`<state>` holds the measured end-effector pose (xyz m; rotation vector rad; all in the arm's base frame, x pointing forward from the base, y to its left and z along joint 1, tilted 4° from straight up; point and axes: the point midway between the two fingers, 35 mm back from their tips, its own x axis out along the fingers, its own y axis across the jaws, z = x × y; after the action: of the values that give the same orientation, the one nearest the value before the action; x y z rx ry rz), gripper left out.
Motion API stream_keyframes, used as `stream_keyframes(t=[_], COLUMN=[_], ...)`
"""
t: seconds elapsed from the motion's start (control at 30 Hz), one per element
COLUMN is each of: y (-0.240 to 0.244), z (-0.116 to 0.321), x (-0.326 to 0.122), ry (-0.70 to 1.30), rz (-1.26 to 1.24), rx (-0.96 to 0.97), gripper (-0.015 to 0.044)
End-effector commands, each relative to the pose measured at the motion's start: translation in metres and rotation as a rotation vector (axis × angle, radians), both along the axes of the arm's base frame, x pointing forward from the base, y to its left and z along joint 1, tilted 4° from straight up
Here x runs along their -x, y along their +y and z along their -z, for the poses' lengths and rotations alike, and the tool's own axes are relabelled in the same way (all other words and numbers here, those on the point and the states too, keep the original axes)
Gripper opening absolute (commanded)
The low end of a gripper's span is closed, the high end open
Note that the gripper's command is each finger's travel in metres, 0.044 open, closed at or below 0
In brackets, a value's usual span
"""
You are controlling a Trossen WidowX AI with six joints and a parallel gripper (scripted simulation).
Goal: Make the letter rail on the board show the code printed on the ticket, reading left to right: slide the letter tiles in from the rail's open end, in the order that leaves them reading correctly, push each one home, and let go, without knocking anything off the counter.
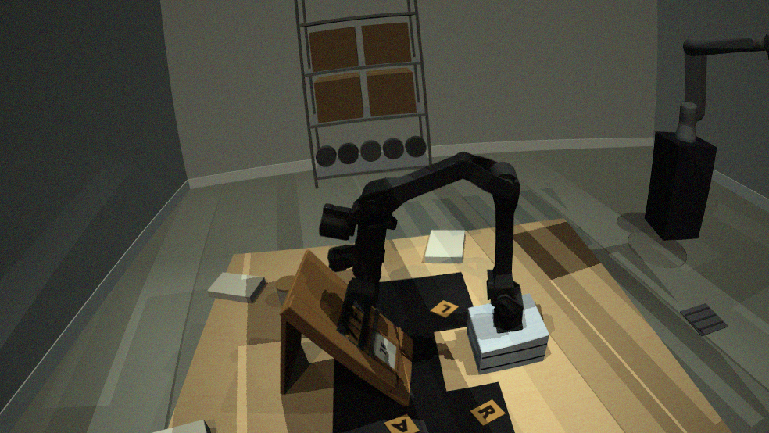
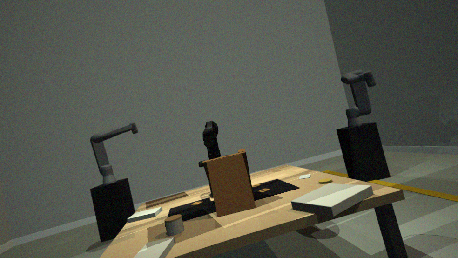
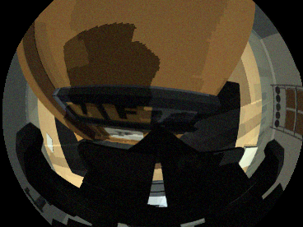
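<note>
The wooden board [image 1: 309, 282] [image 2: 229, 186] [image 3: 185, 41] stands tilted. Its dark rail [image 3: 136, 91] holds a 7 tile [image 3: 92, 113] at the left and an F tile [image 3: 143, 116] beside it. The printed ticket [image 1: 384, 352] [image 3: 123, 133] lies below the rail, its code too foreshortened to read in full. My gripper [image 3: 158, 131] is shut and empty, its tips at the rail's lower bar, just right of the F tile. They hide part of the rail; whether they touch it is unclear. An L tile [image 1: 444, 309], an R tile [image 1: 488, 411] and an A tile [image 1: 402, 424] lie on the black mat [image 1: 424, 288].
My arm's base stands on a grey block [image 1: 511, 352] right of the board. Pale flat boxes [image 1: 445, 245] [image 1: 236, 286] [image 2: 331, 197] lie near the counter edges. A round can [image 2: 174, 225] stands behind the board. A yellow disc [image 2: 325, 181] and a small white card [image 2: 304, 176] lie beyond the mat.
</note>
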<state>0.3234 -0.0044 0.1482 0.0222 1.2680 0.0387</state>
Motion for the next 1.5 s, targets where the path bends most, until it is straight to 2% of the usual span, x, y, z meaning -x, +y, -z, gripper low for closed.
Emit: stream_keyframes(t=[0.0,1.47], y=[0.001,0.004], z=[0.001,0.008], x=[-0.003,-0.015], ry=[-0.001,-0.002], rz=[-0.001,-0.001], rx=[-0.004,-0.004], gripper=[0.0,0.0])
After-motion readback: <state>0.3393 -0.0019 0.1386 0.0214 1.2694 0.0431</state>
